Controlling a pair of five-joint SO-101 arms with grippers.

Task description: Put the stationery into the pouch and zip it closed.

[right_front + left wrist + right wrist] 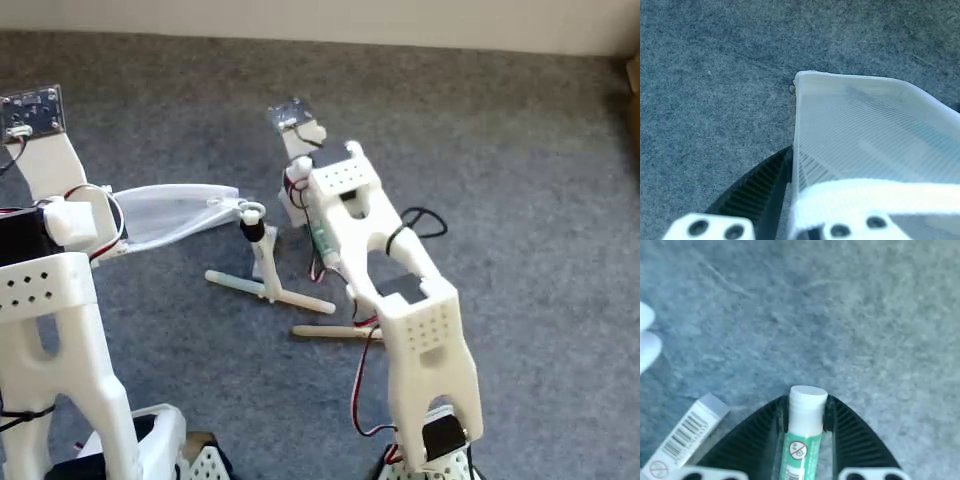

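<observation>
Desk, high view: grey, carpet-like desk (520, 180) carries all your task's things.
Pouch, high view: you have the translucent pouch (170, 215) lifted toward the desk's left side, with its zip ring (250, 210) pointing to the middle.
Pens, high view: two pale pens lie mid-desk outside the pouch, the long pen (270, 288) and the short pen (335, 332). A black-capped stick (256, 235) crosses the long one.
Left wrist view: your left fingers (757, 192) are pinching the pouch's edge. Its mesh wall (865, 135) rises above the desk, and you cannot tell whether anything is inside.
Right wrist view: your right fingers (755, 435) are open around a green-and-white glue stick (805, 410), cap outward and resting on the desk. A barcoded white stick (685, 440) lies just beside them.
Progress: early, by the look of it. The glue stick is not yet gripped or in the pouch, the pens and sticks wait on the desk, and the zip comes last.
</observation>
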